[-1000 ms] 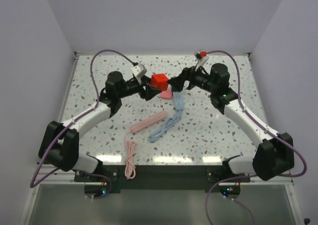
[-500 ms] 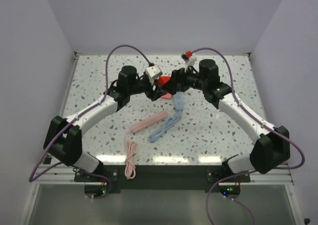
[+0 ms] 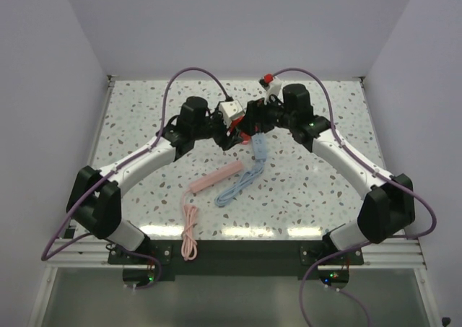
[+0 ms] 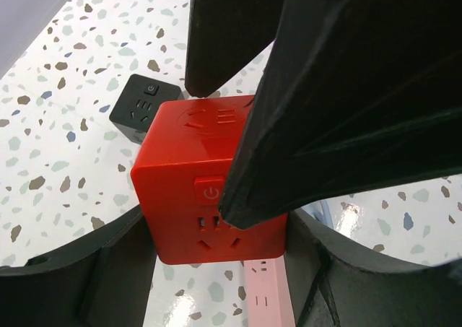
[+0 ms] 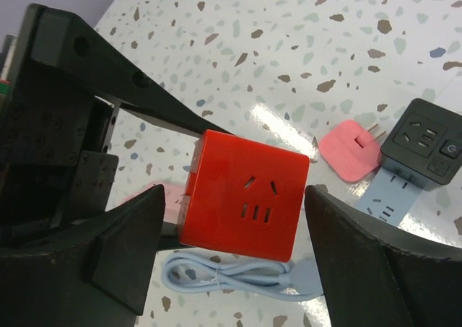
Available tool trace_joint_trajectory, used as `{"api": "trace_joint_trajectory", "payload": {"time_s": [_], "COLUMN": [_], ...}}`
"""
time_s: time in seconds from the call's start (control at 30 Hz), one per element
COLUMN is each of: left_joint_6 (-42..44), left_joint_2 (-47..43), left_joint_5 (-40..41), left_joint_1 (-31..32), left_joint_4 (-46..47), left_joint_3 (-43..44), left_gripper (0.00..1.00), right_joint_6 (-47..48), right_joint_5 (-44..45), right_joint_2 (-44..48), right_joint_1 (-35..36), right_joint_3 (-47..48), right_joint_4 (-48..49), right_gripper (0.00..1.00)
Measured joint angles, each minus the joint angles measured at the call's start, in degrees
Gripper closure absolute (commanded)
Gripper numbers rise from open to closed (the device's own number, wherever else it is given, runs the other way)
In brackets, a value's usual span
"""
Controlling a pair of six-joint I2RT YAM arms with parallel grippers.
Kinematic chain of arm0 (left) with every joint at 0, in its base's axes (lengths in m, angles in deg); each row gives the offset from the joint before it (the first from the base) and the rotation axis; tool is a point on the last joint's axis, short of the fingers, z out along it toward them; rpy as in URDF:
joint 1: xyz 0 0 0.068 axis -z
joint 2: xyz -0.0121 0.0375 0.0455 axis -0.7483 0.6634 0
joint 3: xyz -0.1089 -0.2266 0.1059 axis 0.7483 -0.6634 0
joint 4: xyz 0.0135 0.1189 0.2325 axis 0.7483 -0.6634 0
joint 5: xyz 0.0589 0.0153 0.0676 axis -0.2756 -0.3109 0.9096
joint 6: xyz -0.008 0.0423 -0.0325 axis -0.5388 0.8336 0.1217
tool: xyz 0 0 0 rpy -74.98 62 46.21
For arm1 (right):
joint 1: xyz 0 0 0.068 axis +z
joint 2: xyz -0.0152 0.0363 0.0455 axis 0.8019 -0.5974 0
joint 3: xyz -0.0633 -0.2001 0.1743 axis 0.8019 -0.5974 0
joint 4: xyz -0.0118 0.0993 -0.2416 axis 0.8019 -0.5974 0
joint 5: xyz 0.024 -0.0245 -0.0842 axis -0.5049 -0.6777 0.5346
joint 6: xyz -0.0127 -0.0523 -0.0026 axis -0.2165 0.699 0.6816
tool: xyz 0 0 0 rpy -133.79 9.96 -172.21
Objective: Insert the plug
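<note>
- Right, right wrist view first: the right gripper [image 5: 238, 226] straddles the red socket cube [image 5: 245, 197], a finger on either side. A sliver of gap shows at the left finger, so it reads as open rather than clamped.
- Off to the right of the red socket cube, the pink plug [image 5: 352, 150] lies flat on the bench [image 5: 289, 45] with its prongs bare, just beside a black socket cube [image 5: 426, 150]. A blue cable [image 5: 238, 273] loops on the bench below the red socket cube.
- Now the left wrist view: the left gripper [image 4: 213, 269] has the red socket cube squeezed between its fingers, one on each flank. The face with the power button and slots looks at the camera, and nothing is plugged into it.
- Up top, both arms meet over the red socket cube, which is almost hidden between them. Nearer the arm bases than the cube sit a pink power strip [image 3: 216, 177] and a pink cable [image 3: 189, 233].
- Progress, as I judge it: the socket is in hand, and that is about all. The plug is untouched on the bench. It has yet to be picked up, lined up with the slots and pushed home.
</note>
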Motion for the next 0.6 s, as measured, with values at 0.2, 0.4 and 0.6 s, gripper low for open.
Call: {"api": "trace_joint_trajectory", "payload": {"time_s": [0.2,0.4,0.6], "left_joint_6": [1.31,1.46,2.25], "left_joint_2": [0.00,0.00,0.00], "left_joint_5": [1.18,1.60,3.74], "left_joint_1": [0.46,0.81,1.07], "left_joint_4": [-0.39,-0.28,0.13], "left_joint_3": [0.07,0.07,-0.50], "left_gripper": [1.00,1.00,1.00], "right_joint_6": [0.28,0.33,-0.66], "right_joint_5": [2.75,2.75,-0.24], "right_joint_2": [-0.33,-0.66,-3.54], "right_joint_1": [0.00,0.00,-0.33], "right_joint_3": [0.00,0.11,1.46], "right_joint_4": [-2.78,-3.28,-2.89], "right_gripper": [0.08,0.24,0.74]}}
